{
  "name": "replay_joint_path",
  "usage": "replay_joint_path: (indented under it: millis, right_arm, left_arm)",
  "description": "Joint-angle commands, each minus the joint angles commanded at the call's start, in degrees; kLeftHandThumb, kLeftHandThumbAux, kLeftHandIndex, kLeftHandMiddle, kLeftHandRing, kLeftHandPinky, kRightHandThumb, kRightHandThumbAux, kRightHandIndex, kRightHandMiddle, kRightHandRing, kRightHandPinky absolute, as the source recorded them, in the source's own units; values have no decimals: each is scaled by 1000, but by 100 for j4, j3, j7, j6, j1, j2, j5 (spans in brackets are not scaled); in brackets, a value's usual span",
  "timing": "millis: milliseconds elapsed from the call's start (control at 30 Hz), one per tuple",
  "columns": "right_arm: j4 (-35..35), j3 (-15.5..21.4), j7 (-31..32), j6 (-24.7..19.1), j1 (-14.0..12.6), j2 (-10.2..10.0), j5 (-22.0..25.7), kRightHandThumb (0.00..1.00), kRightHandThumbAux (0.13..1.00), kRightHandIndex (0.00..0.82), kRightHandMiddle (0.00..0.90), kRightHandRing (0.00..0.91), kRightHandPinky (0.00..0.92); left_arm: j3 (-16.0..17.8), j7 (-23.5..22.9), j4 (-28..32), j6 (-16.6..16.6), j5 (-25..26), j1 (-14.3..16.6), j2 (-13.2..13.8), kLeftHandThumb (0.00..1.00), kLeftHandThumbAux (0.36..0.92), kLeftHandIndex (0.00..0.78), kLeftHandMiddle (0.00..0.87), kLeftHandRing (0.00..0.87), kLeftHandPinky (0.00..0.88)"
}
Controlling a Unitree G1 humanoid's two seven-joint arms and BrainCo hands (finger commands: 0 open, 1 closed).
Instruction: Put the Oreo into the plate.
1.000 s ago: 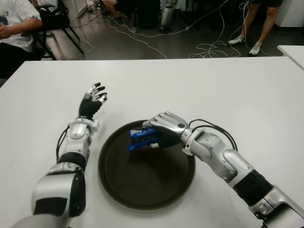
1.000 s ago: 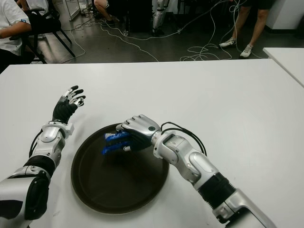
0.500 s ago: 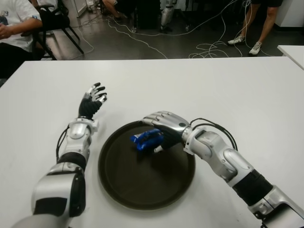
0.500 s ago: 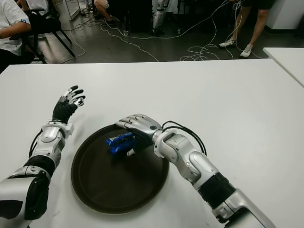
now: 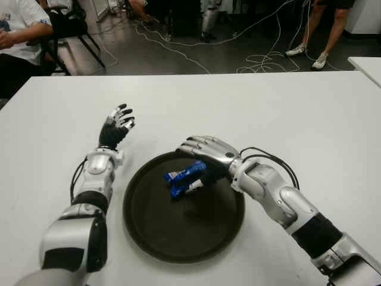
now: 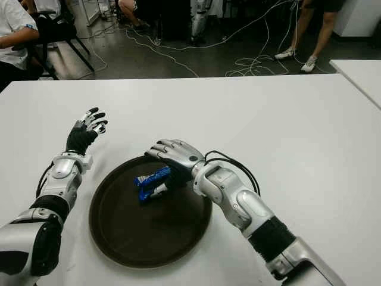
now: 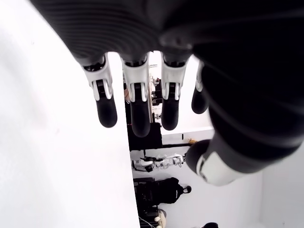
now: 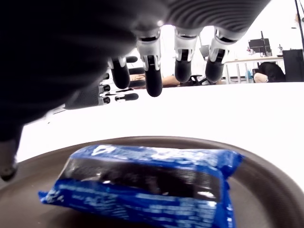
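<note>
Released since a second ago, the blue Oreo pack (image 5: 184, 178) now lies in the dark round plate (image 5: 149, 232), near its far rim. Just above it, the right robot hand (image 5: 205, 152) hovers with fingers spread, empty. Left of the plate, over the white table (image 5: 297, 113), the left robot hand (image 5: 115, 127) is raised, fingers relaxed, holding nothing.
</note>
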State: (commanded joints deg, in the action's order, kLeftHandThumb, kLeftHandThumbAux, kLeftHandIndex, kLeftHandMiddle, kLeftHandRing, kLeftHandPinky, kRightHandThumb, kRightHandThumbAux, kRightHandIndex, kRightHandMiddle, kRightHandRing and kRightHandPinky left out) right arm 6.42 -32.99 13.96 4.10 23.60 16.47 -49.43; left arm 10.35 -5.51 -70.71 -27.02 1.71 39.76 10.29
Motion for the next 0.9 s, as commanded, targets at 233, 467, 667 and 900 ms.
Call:
replay_joint_path:
  millis: [233,467,667,900]
  right_arm:
    - [20,17,-32,-151,32,3,-103,0,432,0,0,0,0]
    - [85,172,-83,-161,83,109,-54,0,438,0,0,0,0]
    - [-207,626,123,-102,175,488,170,0,447,0,0,0,0]
    - [-404,870,31,-261,129,514,119,0,462,0,0,0,0]
  left_arm:
    - [16,-23,-6,20,21,12,-2,149,734,118,188,181,197]
    - [54,-27,0,34,67,9,-28,149,729,118,186,183,205]
    - [52,-2,0,45,50,3,-29,152,731,116,180,180,199]
    - [37,-5,12,43,31,0,-35,141,726,104,168,165,179]
